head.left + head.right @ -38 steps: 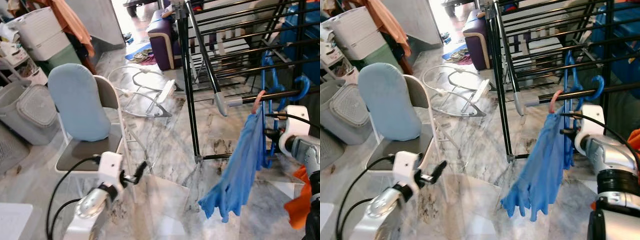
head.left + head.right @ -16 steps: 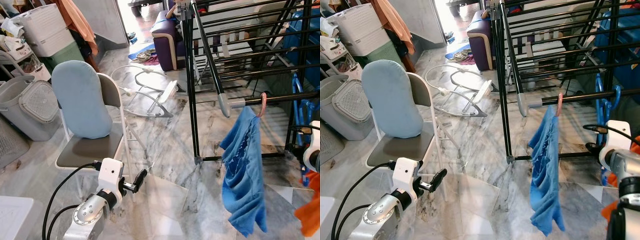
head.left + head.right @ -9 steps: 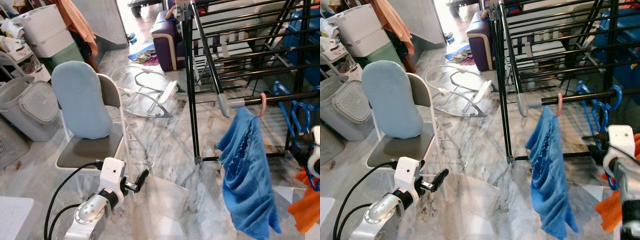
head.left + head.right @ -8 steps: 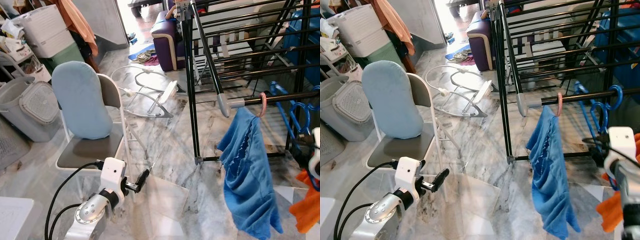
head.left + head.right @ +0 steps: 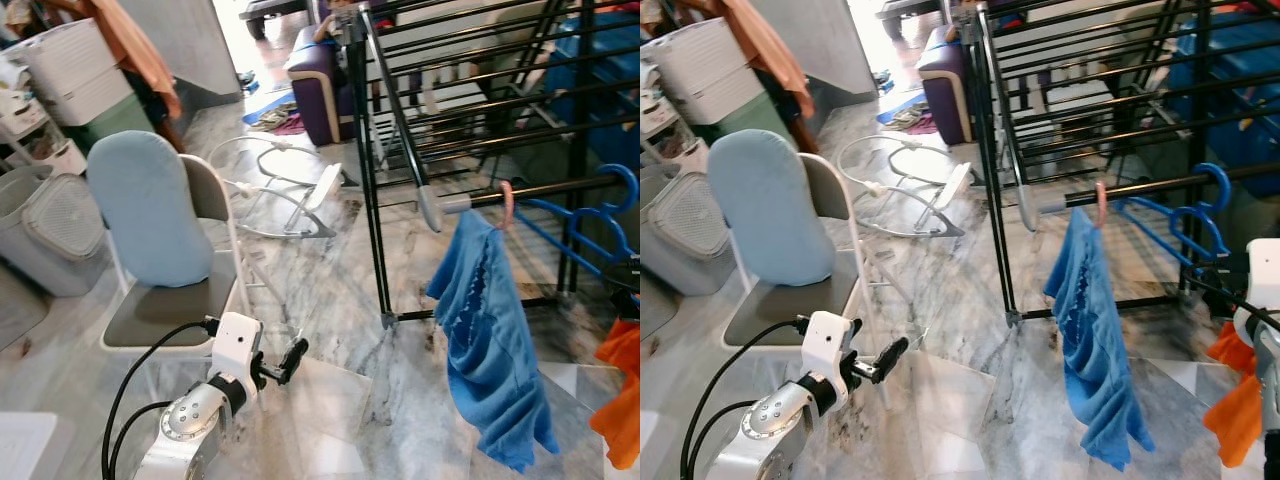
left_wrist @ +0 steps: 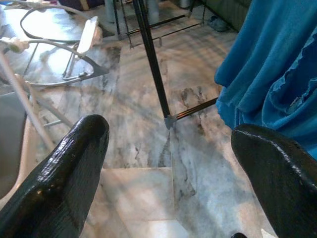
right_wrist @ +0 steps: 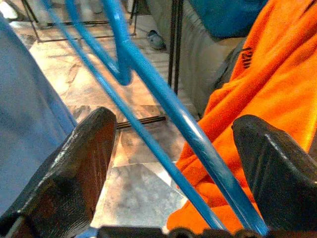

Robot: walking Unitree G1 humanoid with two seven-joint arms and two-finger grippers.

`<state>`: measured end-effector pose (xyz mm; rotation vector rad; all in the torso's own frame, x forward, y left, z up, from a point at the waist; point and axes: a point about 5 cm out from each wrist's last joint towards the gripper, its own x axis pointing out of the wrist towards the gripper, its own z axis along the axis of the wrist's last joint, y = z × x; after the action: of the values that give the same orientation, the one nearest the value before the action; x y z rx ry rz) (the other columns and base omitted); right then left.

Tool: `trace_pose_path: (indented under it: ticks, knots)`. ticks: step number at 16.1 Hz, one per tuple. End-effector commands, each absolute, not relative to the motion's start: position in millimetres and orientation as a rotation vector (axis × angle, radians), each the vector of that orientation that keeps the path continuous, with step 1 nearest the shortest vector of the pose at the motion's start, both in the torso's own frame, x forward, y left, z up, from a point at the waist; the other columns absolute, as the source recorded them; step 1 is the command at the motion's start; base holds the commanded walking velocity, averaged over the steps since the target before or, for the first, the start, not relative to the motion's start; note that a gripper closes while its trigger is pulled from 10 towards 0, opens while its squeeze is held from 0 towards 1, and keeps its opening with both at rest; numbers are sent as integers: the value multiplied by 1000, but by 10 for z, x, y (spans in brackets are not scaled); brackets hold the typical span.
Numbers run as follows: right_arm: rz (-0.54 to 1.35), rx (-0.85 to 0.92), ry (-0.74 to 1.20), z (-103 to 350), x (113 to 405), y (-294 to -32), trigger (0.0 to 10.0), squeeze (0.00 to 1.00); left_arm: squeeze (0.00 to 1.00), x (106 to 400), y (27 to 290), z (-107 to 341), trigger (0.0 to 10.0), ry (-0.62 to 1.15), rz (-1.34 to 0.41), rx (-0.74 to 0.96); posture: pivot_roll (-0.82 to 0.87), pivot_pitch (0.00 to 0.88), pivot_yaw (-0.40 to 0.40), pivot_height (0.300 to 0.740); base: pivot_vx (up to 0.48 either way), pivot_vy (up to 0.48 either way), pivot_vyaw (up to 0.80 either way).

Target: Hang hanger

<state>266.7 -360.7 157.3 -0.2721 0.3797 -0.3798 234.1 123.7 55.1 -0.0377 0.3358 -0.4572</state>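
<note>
A blue garment hangs from a pink hanger hooked over the lowest black rail of the drying rack. One empty blue hanger hangs on the same rail further right. My right gripper is open, low and to the right of the garment. A blue hanger bar runs between its fingers without being clamped, and orange cloth lies beside it. My left gripper is open and holds nothing, low in front of the chair.
A folding chair with a light blue cushion stands at the left, with grey laundry baskets beyond it. A white wire frame lies on the marble floor. The rack's black leg rises in the middle. A purple sofa is behind.
My right gripper has moved further to the right. The blue garment stays on the rail and has swung a little. The camera has shifted.
</note>
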Motion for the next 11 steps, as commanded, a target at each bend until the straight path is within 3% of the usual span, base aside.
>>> trace_pose_path:
  ticks: [1,11]
  knots:
    - [-378,-279,360,1628,2679,-3570,10000,1000,0,2381,1298,560,10000,330,-439,-15,-212,3,197,740,0,0,0]
    - [-433,-385,189,1866,2636,-3443,10000,1000,0,2429,1274,555,10000,318,-451,-9,-224,0,205,740,0,0,0]
